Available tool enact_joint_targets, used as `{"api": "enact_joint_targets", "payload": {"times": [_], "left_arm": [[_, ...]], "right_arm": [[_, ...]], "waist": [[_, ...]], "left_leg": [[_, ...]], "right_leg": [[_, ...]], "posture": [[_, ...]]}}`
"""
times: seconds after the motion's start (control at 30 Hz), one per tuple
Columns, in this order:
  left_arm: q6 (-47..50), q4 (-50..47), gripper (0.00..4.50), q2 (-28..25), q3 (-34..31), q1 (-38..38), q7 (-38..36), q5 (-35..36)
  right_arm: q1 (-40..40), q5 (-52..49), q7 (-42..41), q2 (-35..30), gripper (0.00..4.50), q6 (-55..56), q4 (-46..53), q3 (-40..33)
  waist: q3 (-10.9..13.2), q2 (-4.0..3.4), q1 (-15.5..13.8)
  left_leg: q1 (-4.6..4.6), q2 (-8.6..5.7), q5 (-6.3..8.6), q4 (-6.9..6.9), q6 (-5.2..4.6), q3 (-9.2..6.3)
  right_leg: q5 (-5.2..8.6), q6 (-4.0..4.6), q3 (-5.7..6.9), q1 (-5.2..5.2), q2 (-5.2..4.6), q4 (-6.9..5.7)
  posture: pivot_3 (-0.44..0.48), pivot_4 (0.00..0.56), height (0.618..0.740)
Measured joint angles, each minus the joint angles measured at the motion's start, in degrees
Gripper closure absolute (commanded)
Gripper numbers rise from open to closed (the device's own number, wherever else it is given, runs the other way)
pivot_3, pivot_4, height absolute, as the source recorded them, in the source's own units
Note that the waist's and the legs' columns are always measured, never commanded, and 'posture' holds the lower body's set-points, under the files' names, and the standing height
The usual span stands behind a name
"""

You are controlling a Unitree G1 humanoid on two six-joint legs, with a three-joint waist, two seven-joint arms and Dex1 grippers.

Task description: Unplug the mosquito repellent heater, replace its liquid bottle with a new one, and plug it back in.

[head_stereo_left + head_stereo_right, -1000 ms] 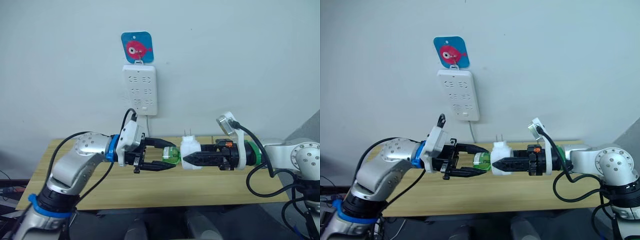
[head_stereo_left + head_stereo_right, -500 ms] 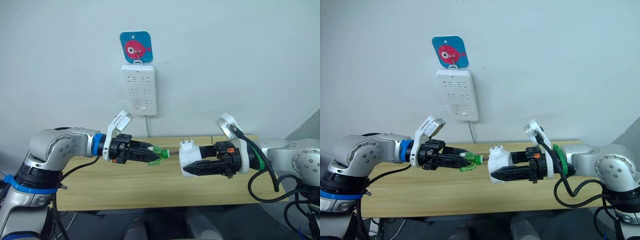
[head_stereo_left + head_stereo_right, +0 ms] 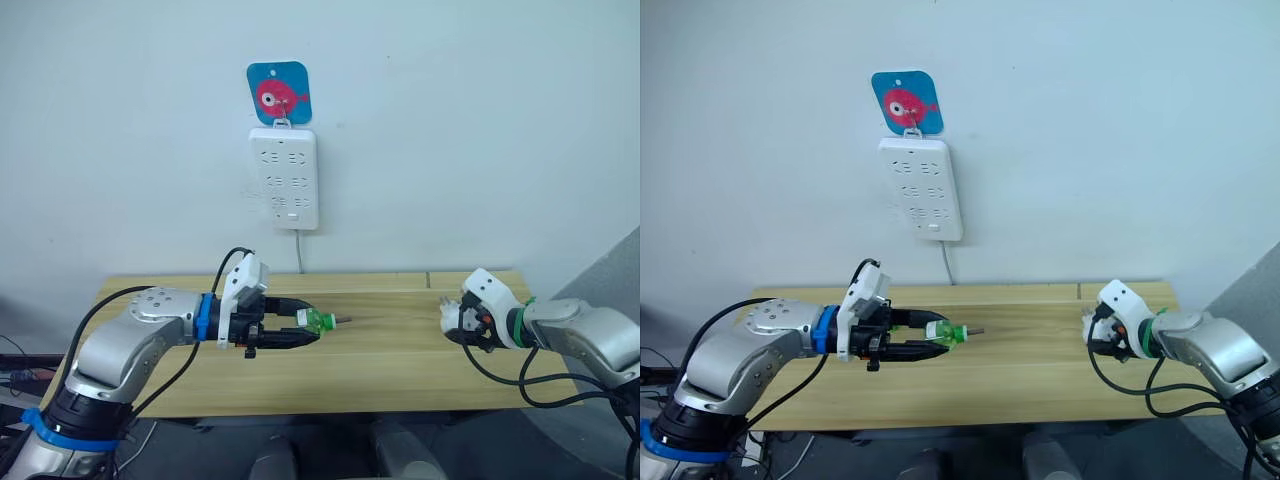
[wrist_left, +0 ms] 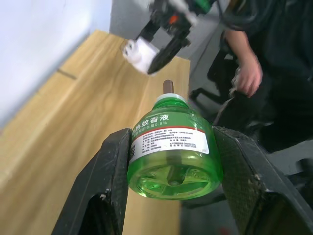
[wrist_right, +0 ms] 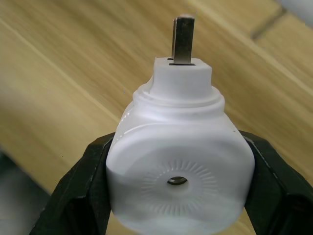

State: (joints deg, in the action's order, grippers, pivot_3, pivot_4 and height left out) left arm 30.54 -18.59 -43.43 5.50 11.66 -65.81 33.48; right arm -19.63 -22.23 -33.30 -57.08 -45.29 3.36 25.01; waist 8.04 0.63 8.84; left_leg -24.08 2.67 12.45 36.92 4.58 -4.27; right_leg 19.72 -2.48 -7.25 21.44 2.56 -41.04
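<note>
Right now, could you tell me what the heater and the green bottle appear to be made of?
The mosquito repellent heater: smooth matte white plastic, moulded vent ribs, metal prongs. The green liquid bottle: glossy translucent, probably plastic, with the wick visible through it and a printed paper label.

Both arms out over the wooden table (image 3: 1040,375), well apart from each other

Left gripper (image 3: 932,335) is pinching a little green bottle (image 3: 954,332), wick end pointing toward the right arm. Right gripper (image 3: 1092,330) is turned away over the table's right side, fingers hard to make out. White power strip (image 3: 921,188) hangs on the wall under a blue fish sticker (image 3: 907,101).
</note>
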Motion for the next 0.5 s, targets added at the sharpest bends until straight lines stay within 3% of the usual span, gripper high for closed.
{"api": "enact_joint_targets", "payload": {"times": [0.17,0.37,0.5], "left_arm": [[-5.77,-1.31,2.28,2.53,1.55,-2.89,1.71,-4.51],[-10.17,-1.3,2.28,3.83,3.09,-4.2,2.57,-8.07],[-12.07,-0.65,2.28,5.3,3.24,-4.17,2.79,-9.2]], "right_arm": [[-5.99,11.97,-3.79,5.86,1.46,6.07,-13.99,3.59],[-9.28,16.65,-7.19,12.55,1.46,6.09,-25.42,3.32],[-9.34,17.74,-8.94,13.97,0.18,5.41,-27.98,2.34]], "waist": [[0.19,0.07,0.28],[0.31,0.06,-0.09],[0.35,0.02,-0.59]], "left_leg": [[0.16,0.02,0.0,0.02,0.0,0.03],[0.12,-0.02,0.0,0.02,0.0,-0.01],[0.13,-0.02,0.0,0.02,0.0,-0.03]], "right_leg": [[-0.01,0.0,-0.02,-0.11,0.02,-0.08],[-0.01,0.01,0.02,-0.13,0.0,-0.09],[-0.02,0.01,0.03,-0.12,-0.01,-0.1]], "posture": [[-0.121,0.121,0.704],[-0.122,0.122,0.704],[-0.129,0.12,0.704]]}}
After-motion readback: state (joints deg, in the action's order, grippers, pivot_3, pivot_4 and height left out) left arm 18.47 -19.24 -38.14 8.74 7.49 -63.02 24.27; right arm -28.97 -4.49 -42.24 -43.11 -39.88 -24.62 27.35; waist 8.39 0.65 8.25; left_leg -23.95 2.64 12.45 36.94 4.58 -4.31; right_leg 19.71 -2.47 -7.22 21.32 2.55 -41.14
